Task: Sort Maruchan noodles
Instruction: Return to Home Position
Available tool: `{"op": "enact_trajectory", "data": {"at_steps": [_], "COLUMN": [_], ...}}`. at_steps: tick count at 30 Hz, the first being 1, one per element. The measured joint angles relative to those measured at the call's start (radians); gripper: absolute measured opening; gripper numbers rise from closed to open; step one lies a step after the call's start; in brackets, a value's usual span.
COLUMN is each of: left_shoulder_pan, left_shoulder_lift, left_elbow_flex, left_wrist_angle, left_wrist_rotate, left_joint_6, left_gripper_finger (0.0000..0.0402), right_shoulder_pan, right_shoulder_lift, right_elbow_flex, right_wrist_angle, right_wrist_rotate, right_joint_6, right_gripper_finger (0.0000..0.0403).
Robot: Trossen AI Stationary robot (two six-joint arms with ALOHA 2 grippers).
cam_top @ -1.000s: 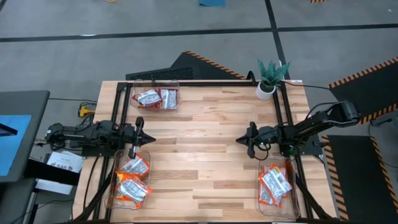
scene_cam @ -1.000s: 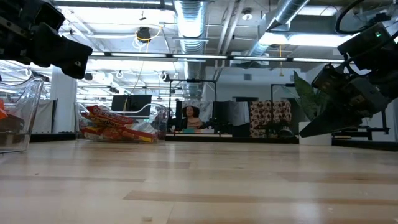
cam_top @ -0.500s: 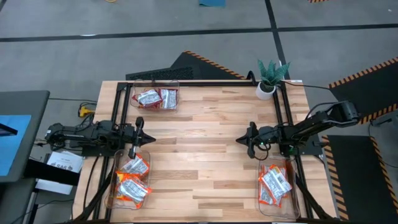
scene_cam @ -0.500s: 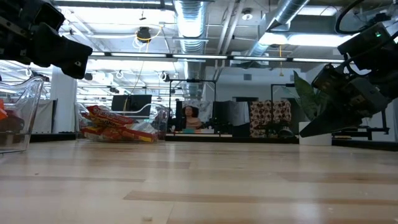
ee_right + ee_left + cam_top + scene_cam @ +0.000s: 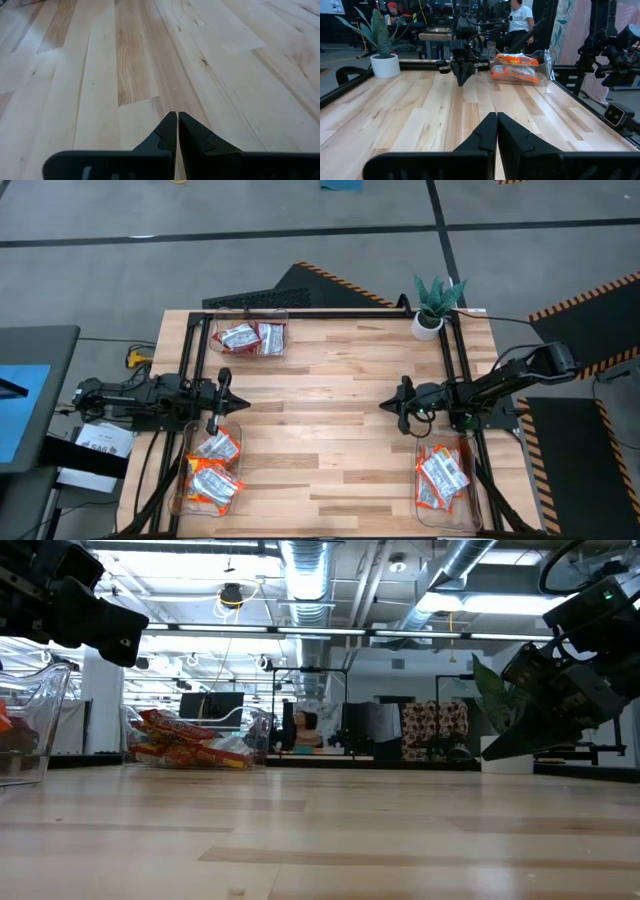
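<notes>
The Maruchan noodles lie in three clear bins. Silver-white and red packets (image 5: 252, 337) fill the far left bin, orange-yellow packets (image 5: 213, 470) the near left bin, and more packets (image 5: 442, 475) the near right bin (image 5: 517, 67). My left gripper (image 5: 222, 395) hangs shut at the table's left side, pointing level toward the right, with nothing in it (image 5: 496, 119). My right gripper (image 5: 400, 406) hangs shut at the right side, tipped down over bare wood (image 5: 177, 117), with nothing in it.
A potted plant (image 5: 435, 305) stands at the far right corner. A black frame rail (image 5: 320, 313) runs along the table's far edge and down both sides. Bare wood (image 5: 320, 420) lies between the two grippers. People and furniture show in the room beyond the table.
</notes>
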Motion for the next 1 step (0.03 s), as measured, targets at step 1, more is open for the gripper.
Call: {"op": "enact_trajectory", "data": {"at_steps": [1], "left_shoulder_pan": [0.000], "left_shoulder_lift": [0.000], "left_elbow_flex": [0.000], "left_wrist_angle": [0.000], "left_wrist_rotate": [0.000], "left_joint_6": [0.000], "left_gripper_finger": [0.0000], "right_shoulder_pan": [0.000], "right_shoulder_lift": [0.000], "right_elbow_flex": [0.000], "right_wrist_angle": [0.000], "right_wrist_rotate": [0.000], "right_joint_6": [0.000], "right_gripper_finger": [0.0043]}}
